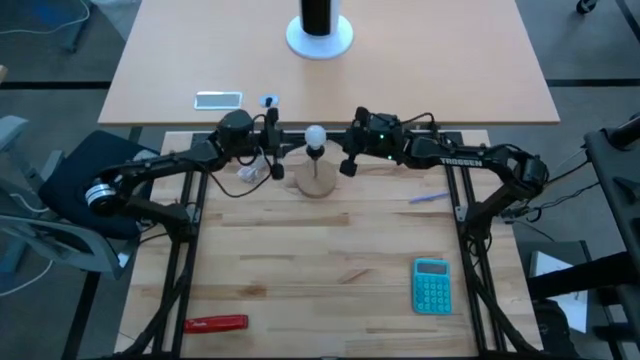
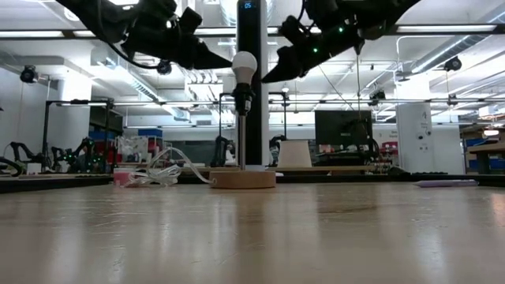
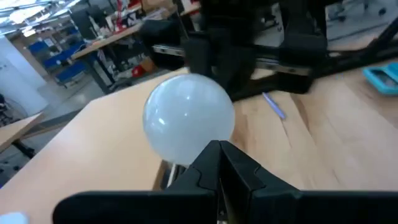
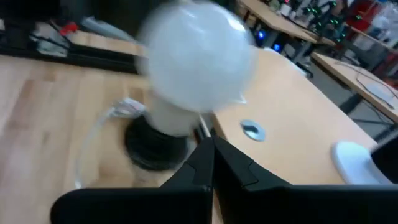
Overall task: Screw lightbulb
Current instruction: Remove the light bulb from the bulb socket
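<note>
The white lightbulb (image 2: 244,66) sits upright in the dark socket (image 2: 243,99) of a thin stem that rises from the round wooden disc stand (image 2: 242,179); it also shows in the high view (image 1: 316,133). My left gripper (image 2: 227,63) is shut, level with the bulb on its left side, its tip right at the glass. My right gripper (image 2: 266,78) is shut and stands a little off the bulb's right side, near its neck. Both wrist views show the bulb (image 3: 188,118) (image 4: 198,59) just beyond the closed fingertips. My left gripper's shut fingertips (image 3: 217,152) come level from the table's left and end at the bulb's round side (image 3: 205,134). I cannot tell whether they touch it.
A clear wrapper and white cord (image 1: 250,172) lie left of the stand. A teal calculator (image 1: 432,285), a pen (image 1: 428,198) and a red tool (image 1: 215,323) lie on the wooden table. A phone (image 1: 218,99) and a dark cylinder on a white base (image 1: 320,30) are on the far table.
</note>
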`<state>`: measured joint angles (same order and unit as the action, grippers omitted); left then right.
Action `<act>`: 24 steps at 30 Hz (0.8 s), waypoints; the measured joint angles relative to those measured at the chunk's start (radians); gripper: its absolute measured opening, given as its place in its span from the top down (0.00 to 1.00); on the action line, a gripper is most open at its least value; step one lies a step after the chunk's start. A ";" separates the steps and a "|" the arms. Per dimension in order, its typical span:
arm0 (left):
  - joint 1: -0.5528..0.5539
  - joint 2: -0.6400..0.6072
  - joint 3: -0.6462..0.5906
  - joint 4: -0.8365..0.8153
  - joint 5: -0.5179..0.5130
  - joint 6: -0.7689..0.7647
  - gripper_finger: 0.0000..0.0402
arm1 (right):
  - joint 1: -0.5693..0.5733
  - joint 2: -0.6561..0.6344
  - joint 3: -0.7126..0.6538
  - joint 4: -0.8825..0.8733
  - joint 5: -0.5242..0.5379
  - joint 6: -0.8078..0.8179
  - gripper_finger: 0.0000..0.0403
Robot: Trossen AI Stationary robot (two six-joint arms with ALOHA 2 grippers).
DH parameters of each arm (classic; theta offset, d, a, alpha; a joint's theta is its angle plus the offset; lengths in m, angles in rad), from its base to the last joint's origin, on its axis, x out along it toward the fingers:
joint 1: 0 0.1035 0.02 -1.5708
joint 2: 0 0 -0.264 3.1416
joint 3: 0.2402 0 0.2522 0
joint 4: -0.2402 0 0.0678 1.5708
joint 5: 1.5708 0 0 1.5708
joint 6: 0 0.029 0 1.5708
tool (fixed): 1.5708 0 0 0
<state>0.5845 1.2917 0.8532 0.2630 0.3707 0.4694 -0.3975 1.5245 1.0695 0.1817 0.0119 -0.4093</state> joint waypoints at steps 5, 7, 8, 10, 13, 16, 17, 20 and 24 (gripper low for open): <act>0.004 -0.051 -0.001 -0.017 -0.037 0.016 1.00 | 0.003 -0.035 0.000 -0.037 -0.015 -0.010 1.00; 0.003 -0.066 0.000 -0.010 -0.055 0.019 1.00 | 0.004 -0.045 0.000 -0.047 -0.020 -0.017 1.00; 0.002 -0.067 0.000 -0.008 -0.076 0.020 1.00 | 0.006 -0.046 0.000 -0.046 -0.032 -0.018 1.00; 0.003 -0.065 0.000 0.007 -0.125 0.020 1.00 | 0.006 -0.045 0.000 -0.044 -0.077 -0.016 1.00; 0.005 -0.041 0.000 0.059 -0.187 0.020 1.00 | 0.008 -0.039 0.001 0.000 -0.132 -0.006 1.00; 0.004 0.004 0.000 0.096 -0.198 0.020 1.00 | 0.010 -0.031 0.001 0.018 -0.150 -0.003 1.00; 0.004 0.022 0.000 0.119 -0.199 0.020 1.00 | 0.012 -0.027 0.001 0.029 -0.152 -0.003 1.00; 0.005 0.064 0.000 0.167 -0.204 0.014 1.00 | 0.015 -0.024 0.001 0.048 -0.170 -0.003 1.00; 0.003 0.086 0.000 0.183 -0.203 0.012 1.00 | 0.016 -0.024 0.001 0.064 -0.171 0.014 1.00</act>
<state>0.5870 1.3777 0.8536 0.4464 0.1681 0.4816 -0.3817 1.5005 1.0706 0.2459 -0.1587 -0.3955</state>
